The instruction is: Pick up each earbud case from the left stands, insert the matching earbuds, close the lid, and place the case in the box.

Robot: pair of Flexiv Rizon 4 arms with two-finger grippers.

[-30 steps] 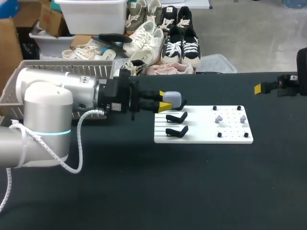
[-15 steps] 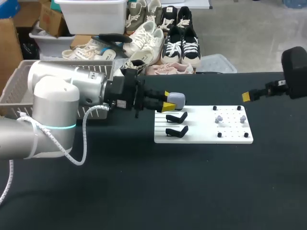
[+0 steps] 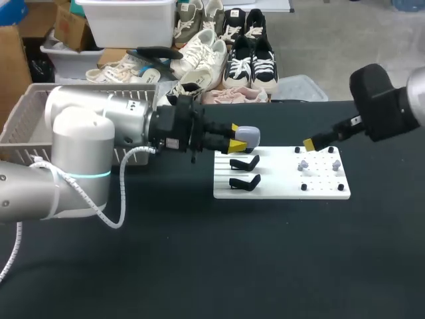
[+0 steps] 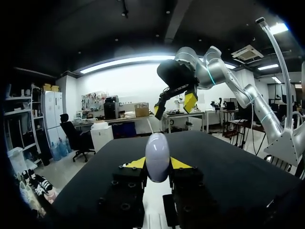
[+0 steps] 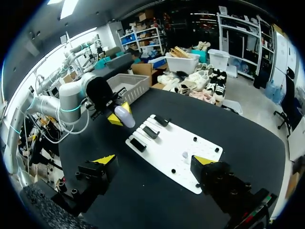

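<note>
Head view | left jaws clenched on earbud case (image 3: 244, 137), held above stands (image 3: 244, 162), likely for loading | right jaws released near earbuds (image 3: 304, 163)

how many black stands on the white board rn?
3, in a row at the white board's left end: back stand, middle stand, front stand. All look empty; the left tool holds the case.
</note>
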